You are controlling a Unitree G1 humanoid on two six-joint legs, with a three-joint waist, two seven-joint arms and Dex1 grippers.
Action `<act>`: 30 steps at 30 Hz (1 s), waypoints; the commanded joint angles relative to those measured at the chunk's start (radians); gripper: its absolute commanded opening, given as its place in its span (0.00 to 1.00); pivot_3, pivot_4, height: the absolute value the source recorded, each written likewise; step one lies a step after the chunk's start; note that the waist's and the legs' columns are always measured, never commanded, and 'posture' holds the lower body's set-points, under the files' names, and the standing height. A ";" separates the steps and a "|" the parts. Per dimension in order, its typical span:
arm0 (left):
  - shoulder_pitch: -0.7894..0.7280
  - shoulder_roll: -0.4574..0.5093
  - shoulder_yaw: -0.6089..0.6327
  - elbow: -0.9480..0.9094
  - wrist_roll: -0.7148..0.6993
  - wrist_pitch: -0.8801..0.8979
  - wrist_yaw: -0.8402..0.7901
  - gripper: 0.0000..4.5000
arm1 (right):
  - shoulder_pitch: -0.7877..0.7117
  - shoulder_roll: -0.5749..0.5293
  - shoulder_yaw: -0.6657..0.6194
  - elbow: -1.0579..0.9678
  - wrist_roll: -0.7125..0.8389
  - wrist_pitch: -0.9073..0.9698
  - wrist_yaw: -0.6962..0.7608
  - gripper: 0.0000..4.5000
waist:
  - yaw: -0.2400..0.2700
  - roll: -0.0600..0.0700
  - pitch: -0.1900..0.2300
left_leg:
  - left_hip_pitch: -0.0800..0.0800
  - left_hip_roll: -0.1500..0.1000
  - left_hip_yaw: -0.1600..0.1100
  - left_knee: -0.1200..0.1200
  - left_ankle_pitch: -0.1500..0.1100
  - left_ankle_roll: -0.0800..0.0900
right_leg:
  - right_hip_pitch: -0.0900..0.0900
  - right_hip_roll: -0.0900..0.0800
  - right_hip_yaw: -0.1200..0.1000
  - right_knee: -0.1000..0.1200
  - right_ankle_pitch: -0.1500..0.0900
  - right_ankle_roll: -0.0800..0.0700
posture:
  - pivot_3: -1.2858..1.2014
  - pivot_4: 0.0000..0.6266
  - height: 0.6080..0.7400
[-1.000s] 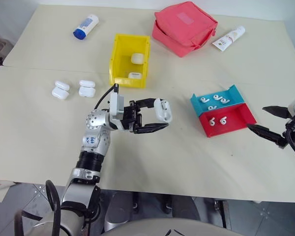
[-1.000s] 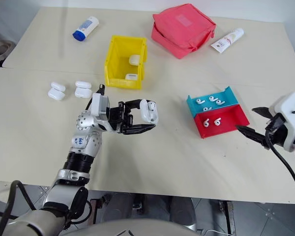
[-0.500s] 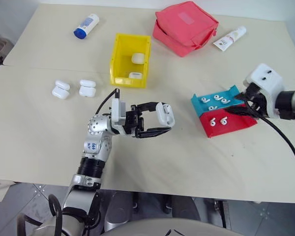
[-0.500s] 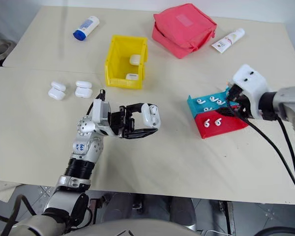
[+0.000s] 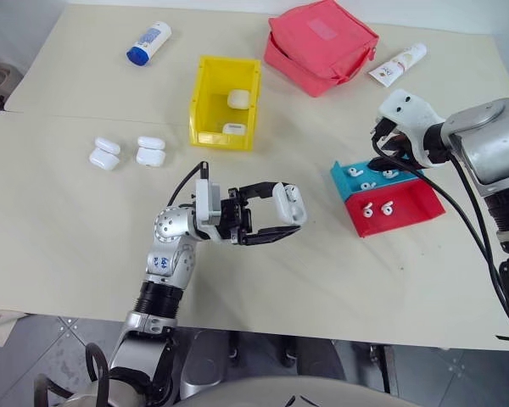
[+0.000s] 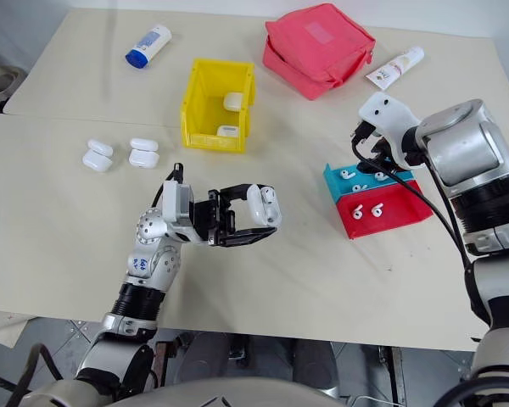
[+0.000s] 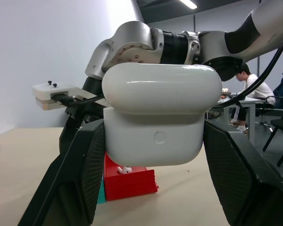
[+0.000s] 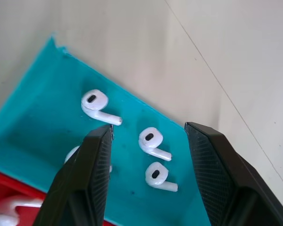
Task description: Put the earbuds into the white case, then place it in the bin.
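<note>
Nearest me, my left gripper (image 5: 282, 217) is clenched on the white case (image 5: 289, 203), lid open, holding it above the bare front part of the desk (image 5: 76, 246); in the left wrist view the case (image 7: 158, 115) sits between the two black fingers (image 7: 78, 181). Farther out on my left, two more white cases (image 5: 127, 153) lie side by side on the desk. To my right stand the red tray (image 5: 396, 211) and, touching its far edge, the teal tray (image 5: 378, 172), each holding loose earbuds (image 5: 377, 208). My right gripper (image 8: 148, 146) hangs over the teal tray, its jaws spread and grasping nothing, with two earbuds (image 8: 153, 141) lying between the fingertips and a third earbud (image 8: 96, 104) just beyond them. Behind the left gripper stands the yellow bin (image 5: 226, 103), with two white cases (image 5: 235, 114) already inside. Farthest away lie a blue-capped white bottle (image 5: 148, 44), a red zip pouch (image 5: 319, 47) and a white tube (image 5: 397, 64).
</note>
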 commanded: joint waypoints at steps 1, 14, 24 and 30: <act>0.011 0.005 -0.007 -0.056 -0.004 -0.015 0.005 0.62 | -0.044 0.006 0.013 0.053 -0.055 -0.044 0.047 0.56 | -0.003 0.000 0.000 | 0.000 0.000 0.000 0.000 0.000 0.000 | 0.000 0.000 0.000 0.000 0.000 0.000 | 0.52 0.24 1.00; 0.050 0.011 -0.021 -0.105 -0.005 -0.008 0.025 0.62 | -0.050 0.073 0.008 0.205 -0.169 -0.167 0.111 0.56 | -0.021 0.000 0.000 | 0.000 0.001 0.001 0.000 0.000 -0.001 | -0.001 0.000 -0.002 0.002 0.000 0.000 | 0.52 0.24 1.00; 0.078 0.027 -0.028 -0.143 -0.008 -0.001 0.050 0.62 | -0.076 0.116 -0.015 0.275 -0.213 -0.217 0.134 0.56 | -0.022 0.000 0.000 | 0.000 0.001 0.001 0.000 0.001 -0.001 | -0.002 0.000 -0.002 0.002 0.000 0.000 | 0.52 0.24 1.00; 0.087 0.030 -0.032 -0.153 -0.006 -0.002 0.064 0.62 | -0.094 0.135 -0.010 0.330 -0.240 -0.256 0.138 0.56 | -0.021 0.000 0.000 | 0.000 0.001 0.001 0.000 0.001 -0.001 | -0.002 0.000 -0.002 0.002 0.000 0.000 | 0.52 0.24 1.00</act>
